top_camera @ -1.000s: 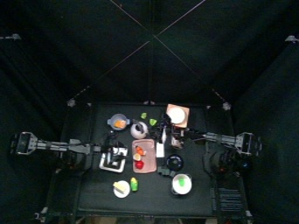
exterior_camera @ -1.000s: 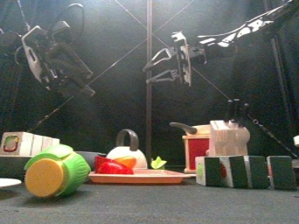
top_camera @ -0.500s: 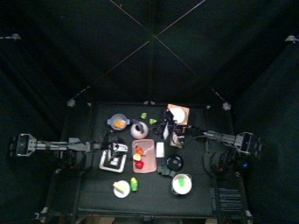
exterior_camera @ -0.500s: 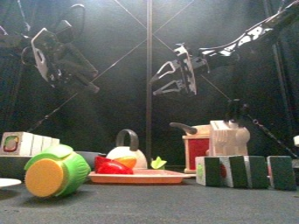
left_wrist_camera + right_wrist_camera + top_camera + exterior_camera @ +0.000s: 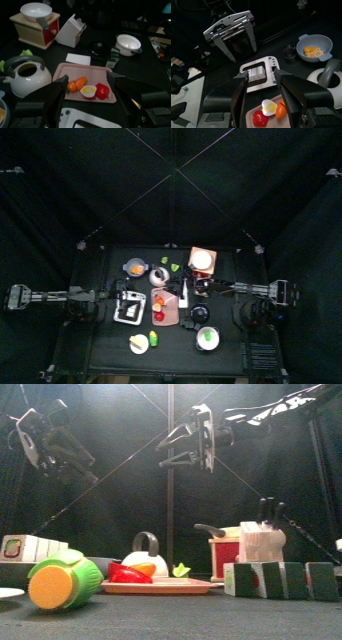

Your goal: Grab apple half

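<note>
The right gripper [image 5: 189, 439] has risen since a moment ago, above the pink tray [image 5: 73, 73]. Both grippers hang wide open and empty, the left gripper [image 5: 43, 441] too; the apple half [image 5: 88, 91] lies on the tray.

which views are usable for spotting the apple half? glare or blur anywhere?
Top view: table tiny, pink tray barely resolved. Front view: backlit from above, tray edge-on, food low. Left wrist view: soft, but the apple half reads clearly. Right wrist view: bright glare near the left gripper; apple half visible.

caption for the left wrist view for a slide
Open left gripper facing a pink tray holding apple half beside a kettle.
</note>
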Action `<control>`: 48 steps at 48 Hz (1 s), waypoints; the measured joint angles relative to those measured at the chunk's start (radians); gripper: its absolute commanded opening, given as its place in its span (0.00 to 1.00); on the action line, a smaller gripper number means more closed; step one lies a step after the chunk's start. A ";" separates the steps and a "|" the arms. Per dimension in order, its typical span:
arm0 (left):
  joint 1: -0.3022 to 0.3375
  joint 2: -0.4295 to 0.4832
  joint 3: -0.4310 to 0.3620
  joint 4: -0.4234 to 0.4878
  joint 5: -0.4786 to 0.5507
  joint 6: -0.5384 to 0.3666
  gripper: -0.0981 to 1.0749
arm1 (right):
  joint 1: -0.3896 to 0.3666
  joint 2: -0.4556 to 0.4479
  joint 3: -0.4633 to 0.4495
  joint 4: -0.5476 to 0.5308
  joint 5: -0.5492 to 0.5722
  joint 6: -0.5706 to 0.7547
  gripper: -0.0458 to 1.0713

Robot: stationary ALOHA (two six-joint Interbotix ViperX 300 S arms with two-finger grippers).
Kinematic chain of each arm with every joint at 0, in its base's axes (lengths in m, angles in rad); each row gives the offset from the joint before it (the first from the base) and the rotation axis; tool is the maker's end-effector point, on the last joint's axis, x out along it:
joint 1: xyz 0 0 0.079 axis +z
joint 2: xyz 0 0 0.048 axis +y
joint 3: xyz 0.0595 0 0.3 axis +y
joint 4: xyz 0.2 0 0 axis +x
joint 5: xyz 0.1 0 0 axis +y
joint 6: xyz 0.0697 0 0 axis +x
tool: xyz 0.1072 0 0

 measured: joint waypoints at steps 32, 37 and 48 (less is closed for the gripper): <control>-0.023 -0.023 0.046 0.005 0.017 0.006 0.90 | 0.155 0.087 0.002 -0.285 0.265 -0.006 0.77; -0.023 -0.023 0.046 0.005 0.017 0.005 0.90 | 0.204 0.110 0.002 -0.373 0.264 -0.006 0.77; -0.023 -0.023 0.051 0.005 0.017 0.005 0.90 | 0.296 0.184 -0.011 -0.509 0.262 -0.008 0.77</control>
